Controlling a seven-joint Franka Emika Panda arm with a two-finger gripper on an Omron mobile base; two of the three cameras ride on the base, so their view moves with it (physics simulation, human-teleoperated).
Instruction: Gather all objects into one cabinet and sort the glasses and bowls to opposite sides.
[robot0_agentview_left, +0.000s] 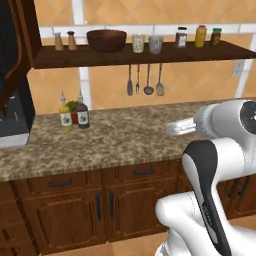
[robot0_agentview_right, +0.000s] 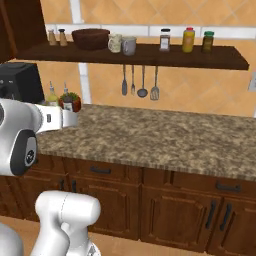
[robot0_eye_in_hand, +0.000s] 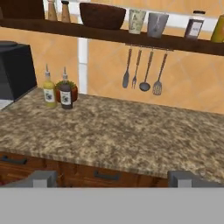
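Note:
On the long dark wooden shelf (robot0_agentview_left: 200, 52) stand a wide dark wooden bowl (robot0_agentview_left: 106, 40), a cream patterned cup (robot0_agentview_left: 138, 43) and a grey mug (robot0_agentview_left: 155, 45), side by side left of centre. The hand view shows the bowl (robot0_eye_in_hand: 103, 15), cup (robot0_eye_in_hand: 136, 21) and mug (robot0_eye_in_hand: 156, 24) along its top. My gripper (robot0_eye_in_hand: 113, 179) is open, its fingertips (robot0_eye_in_hand: 41, 178) wide apart with nothing between them. It hangs above the counter's front edge, well below the shelf and out from it, pointing toward the wall. My hand (robot0_agentview_left: 179, 127) reaches left from the arm.
Salt and pepper shakers (robot0_agentview_left: 65, 41) stand left of the bowl, and three jars (robot0_agentview_left: 200, 36) stand further right. Utensils (robot0_agentview_left: 148, 80) hang under the shelf. Two bottles (robot0_agentview_left: 74, 116) and a small plant sit on the granite counter (robot0_agentview_left: 130, 140), beside a black appliance (robot0_agentview_left: 15, 120).

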